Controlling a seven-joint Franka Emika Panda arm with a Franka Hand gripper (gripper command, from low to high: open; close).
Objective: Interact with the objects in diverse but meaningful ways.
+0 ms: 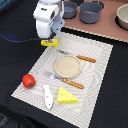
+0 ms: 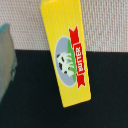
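The yellow rectangular block with a red label [image 1: 49, 43] is in the air at my fingertips [image 1: 48, 39], over the far corner of the placemat [image 1: 100, 70] on the exterior view's left. In the wrist view the block [image 2: 66, 55] looks large and slanted, half over the mat and half over the black table. The jaws are opening. The red tomato [image 1: 28, 80], white fish [image 1: 48, 96] and yellow holed cheese wedge [image 1: 66, 95] rest along the mat's near edge. The grey two-handled pot [image 1: 91, 12] stands at the back.
A tan plate [image 1: 67, 66] sits mid-mat, with orange-handled cutlery beyond it [image 1: 85, 58] and in front of it [image 1: 71, 83]. A second grey pot [image 1: 67, 9] and a bowl [image 1: 122, 17] stand on the brown surface at the back. A blurred grey-green shape [image 2: 5, 57] shows at the wrist view's edge.
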